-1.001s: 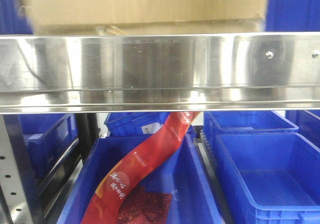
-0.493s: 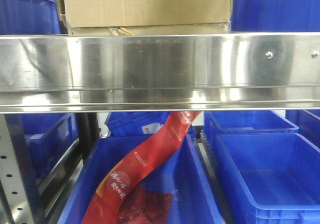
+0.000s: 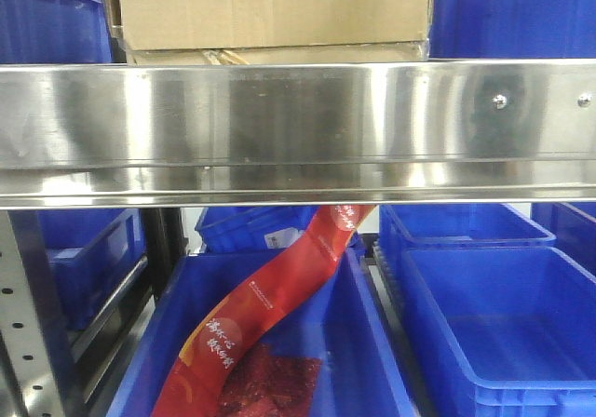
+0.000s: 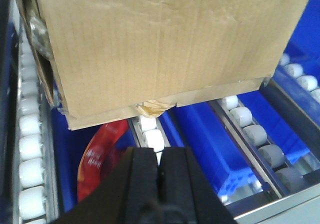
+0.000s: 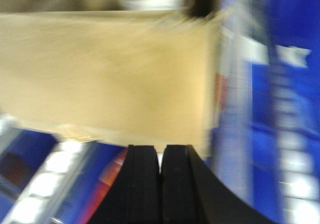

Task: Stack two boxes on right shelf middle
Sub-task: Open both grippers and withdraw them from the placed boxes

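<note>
In the front view a large cardboard box (image 3: 270, 7) sits on a flatter box (image 3: 279, 56), both on the shelf behind its shiny steel rail (image 3: 298, 128). The left wrist view shows the large box's wrinkled face (image 4: 160, 44), with a peeling strip of tape (image 4: 155, 106) at its bottom edge. My left gripper (image 4: 160, 156) is shut just below and in front of it, apart from it. The right wrist view is blurred. There my right gripper (image 5: 161, 151) is shut under the near edge of a cardboard box (image 5: 110, 79).
Blue plastic bins (image 3: 503, 324) fill the level below, and more stand either side of the boxes (image 3: 56, 17). A red package strip (image 3: 270, 296) hangs into the middle bin. White rollers (image 4: 30, 149) line the shelf tracks. A perforated upright (image 3: 23, 315) stands at lower left.
One second ago the upper box looked wide and blurred. By half a second ago it stood narrower and sharp on the flat box. Since then nothing has visibly shifted.
</note>
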Robot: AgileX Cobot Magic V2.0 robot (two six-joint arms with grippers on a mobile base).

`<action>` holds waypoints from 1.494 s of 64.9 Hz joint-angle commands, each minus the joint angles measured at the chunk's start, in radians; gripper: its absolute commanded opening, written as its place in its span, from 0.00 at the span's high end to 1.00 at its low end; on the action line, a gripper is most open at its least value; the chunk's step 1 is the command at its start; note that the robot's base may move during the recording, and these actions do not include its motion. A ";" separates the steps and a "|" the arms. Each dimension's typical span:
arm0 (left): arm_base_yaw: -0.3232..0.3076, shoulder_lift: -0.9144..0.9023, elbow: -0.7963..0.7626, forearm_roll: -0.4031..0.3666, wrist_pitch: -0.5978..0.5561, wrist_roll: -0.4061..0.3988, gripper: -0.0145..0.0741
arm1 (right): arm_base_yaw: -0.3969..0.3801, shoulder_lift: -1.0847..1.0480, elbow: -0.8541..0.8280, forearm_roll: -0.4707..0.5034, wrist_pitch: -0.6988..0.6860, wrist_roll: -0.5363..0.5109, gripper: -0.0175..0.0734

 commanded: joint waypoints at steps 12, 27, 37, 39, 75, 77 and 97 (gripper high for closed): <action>0.094 -0.236 0.347 -0.038 -0.364 0.006 0.95 | -0.123 -0.264 0.388 0.010 -0.304 -0.010 0.98; 0.185 -0.493 0.570 -0.034 -0.450 0.005 0.95 | -0.208 -0.494 0.584 -0.010 -0.346 -0.010 0.98; 0.241 -0.648 0.644 -0.034 -0.450 0.005 0.95 | -0.208 -0.628 0.587 -0.129 -0.207 -0.010 0.98; 0.251 -0.682 0.652 -0.034 -0.448 0.005 0.95 | -0.208 -0.647 0.587 -0.150 -0.197 -0.010 0.98; 0.264 -0.832 0.659 -0.034 -0.435 0.005 0.95 | -0.208 -0.692 0.587 -0.157 -0.214 -0.010 0.98; 0.264 -0.832 0.659 -0.034 -0.435 0.005 0.95 | -0.208 -0.692 0.587 -0.157 -0.217 -0.010 0.98; 0.264 -0.832 0.659 -0.034 -0.435 0.005 0.95 | -0.213 -0.699 0.632 -0.113 -0.277 -0.077 0.98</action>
